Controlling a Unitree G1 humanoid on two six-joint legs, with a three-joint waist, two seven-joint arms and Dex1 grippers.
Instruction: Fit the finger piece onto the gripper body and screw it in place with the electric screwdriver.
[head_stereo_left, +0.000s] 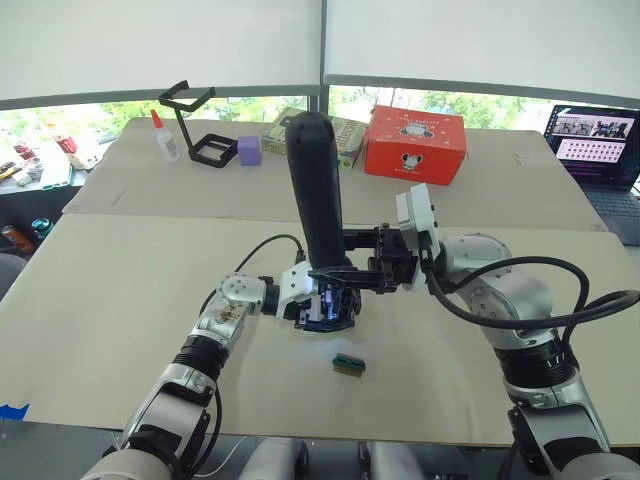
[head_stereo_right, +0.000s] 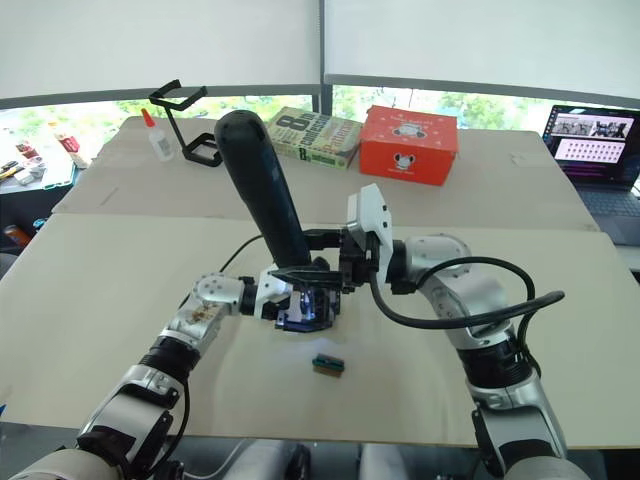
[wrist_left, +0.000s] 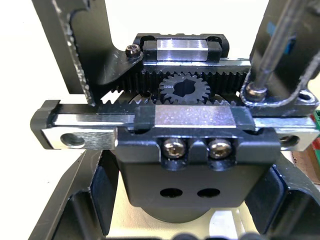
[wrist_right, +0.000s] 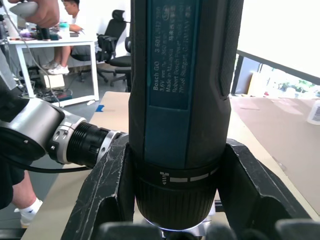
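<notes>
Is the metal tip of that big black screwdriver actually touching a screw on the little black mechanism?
Touching. In the left wrist view the electric screwdriver's bit runs down onto a screw head on the gripper body, with no gap.

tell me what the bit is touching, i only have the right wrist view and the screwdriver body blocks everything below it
Observer: In the left wrist view the bit tip sits on a screw head on the gripper body, beside the toothed rack.
Operator: is the body held or loose on the table
Observer: Held. The left gripper is clamped on it, just above the table.
Operator: is the driver upright
Observer: Nearly. From the head camera the electric screwdriver leans a little, its rounded end up, with the right gripper closed around its lower end.
Operator: anything loose near the work
Observer: A small green-and-black block lies on the table just in front of the grippers.
</notes>
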